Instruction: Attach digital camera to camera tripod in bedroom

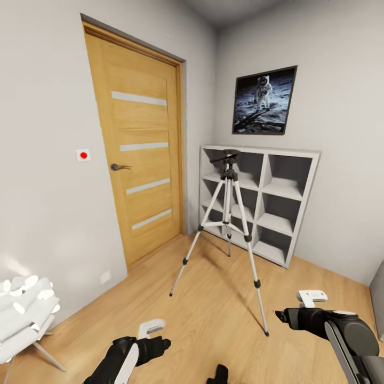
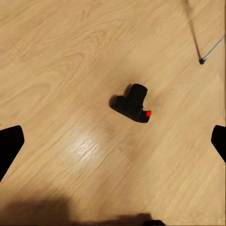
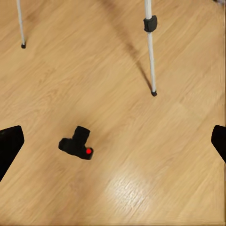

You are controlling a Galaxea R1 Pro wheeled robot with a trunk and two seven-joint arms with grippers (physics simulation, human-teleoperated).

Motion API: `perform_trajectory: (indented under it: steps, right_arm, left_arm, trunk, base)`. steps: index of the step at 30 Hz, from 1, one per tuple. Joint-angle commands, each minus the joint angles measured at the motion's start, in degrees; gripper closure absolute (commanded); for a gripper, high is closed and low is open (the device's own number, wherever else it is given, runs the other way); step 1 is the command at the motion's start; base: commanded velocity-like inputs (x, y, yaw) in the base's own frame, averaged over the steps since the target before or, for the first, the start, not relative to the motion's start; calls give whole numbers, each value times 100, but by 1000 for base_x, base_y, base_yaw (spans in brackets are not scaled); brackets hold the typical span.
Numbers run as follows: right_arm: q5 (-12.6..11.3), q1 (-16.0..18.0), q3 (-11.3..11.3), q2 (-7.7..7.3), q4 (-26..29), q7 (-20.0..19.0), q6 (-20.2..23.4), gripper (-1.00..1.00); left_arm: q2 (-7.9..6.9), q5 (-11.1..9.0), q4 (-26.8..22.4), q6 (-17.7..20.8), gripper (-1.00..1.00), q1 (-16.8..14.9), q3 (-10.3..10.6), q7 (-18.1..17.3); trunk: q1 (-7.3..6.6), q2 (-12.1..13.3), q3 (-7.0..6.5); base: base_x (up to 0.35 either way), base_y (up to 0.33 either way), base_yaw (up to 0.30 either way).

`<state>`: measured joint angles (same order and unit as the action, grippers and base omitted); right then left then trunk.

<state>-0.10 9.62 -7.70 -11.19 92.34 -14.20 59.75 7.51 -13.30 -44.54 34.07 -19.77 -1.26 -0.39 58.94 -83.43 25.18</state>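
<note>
Digital camera (image 2: 132, 103) lying on the wood floor (image 1: 213, 314) between my two arms, beneath my left gripper (image 2: 113, 141) and right gripper (image 3: 113, 143), both spread wide and empty, camera tripod (image 1: 229, 224) standing near, ahead by the shelf (image 1: 277, 202).

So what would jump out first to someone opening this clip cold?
The camera tripod stands upright on the wood floor, in front of a grey cubby shelf and right of a wooden door. The small black digital camera lies on the floor near the robot's base, both grippers hovering open above it.
</note>
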Motion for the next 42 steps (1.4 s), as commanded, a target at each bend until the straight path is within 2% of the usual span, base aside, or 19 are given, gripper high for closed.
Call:
perform_trajectory:
  steps: [1,2,3,7,11,14,15,16,23,29,31,38,40,41,42]
  right_arm:
    - [0,6,-2,0,3,-15,25,-100]
    - [-7,12,-45,-2,3,-24,25,-100]
    - [-11,14,-72,-3,3,-41,25,-100]
    - [-18,29,-165,-10,3,-213,25,-100]
    - [-20,37,-204,-31,3,-337,25,-100]
    - [-21,43,-229,-60,3,-403,25,-100]
    - [-22,44,-235,-70,3,-416,25,-100]
    - [-22,54,-251,-92,3,-444,25,-100]
    - [-22,150,-330,-160,3,-474,25,-100]
    - [-22,659,-364,-177,3,-491,25,-100]
    - [-13,1032,-376,-177,1,-494,25,-100]
    - [11,1360,-375,-118,-52,-477,25,-100]
    - [14,1429,-376,-111,-172,-468,25,-100]
    - [-7,1647,-386,-107,-459,-458,25,-100]
    - [-10,1668,-385,-105,-481,-456,25,-100]
  left_arm:
    - [2,-18,-11,38,-100,-1,-14,-5]
    - [4,-15,-123,397,-100,-7,-9,-23]
    - [5,-11,-171,543,-100,-10,-5,-23]
    - [12,13,-278,875,-100,-40,8,-14]
    - [12,33,-295,990,-100,-137,75,21]
    - [3,44,-196,1048,-100,-333,220,47]
    - [5,46,-117,1059,-100,-402,268,54]
    - [19,59,212,1080,-100,-635,369,68]
    - [33,90,733,1056,-100,-1069,465,81]
    - [7,256,935,1012,-100,-1345,665,183]
    - [-7,319,1190,988,-100,-1528,739,201]
    - [-18,354,1534,927,-100,-1750,791,189]
    - [-18,357,1570,912,-100,-1772,798,191]
    - [-18,353,1612,901,-100,-1787,801,214]
    - [-21,346,1615,899,-100,-1779,796,207]
  trunk:
    - [23,-45,23]
    - [45,-85,39]
    - [67,-125,55]
    - [154,-286,118]
    - [242,-446,182]
    - [308,-567,230]
    - [330,-607,246]
    - [352,-647,262]
    - [506,-928,373]
    - [638,-1168,468]
    - [681,-1248,501]
    - [835,-1529,624]
    - [879,-1609,659]
    - [879,-1609,659]
    - [879,-1609,659]
  base:
    - [3,2,-267]
    - [2,2,-267]
    - [2,2,-267]
    - [1,1,-267]
    - [1,0,-267]
    - [0,0,-267]
    - [0,0,-267]
    - [0,0,-267]
    - [0,0,-267]
    - [0,0,-267]
    - [0,0,-267]
    - [0,0,-267]
    - [0,0,-267]
    - [0,0,-267]
    - [0,0,-267]
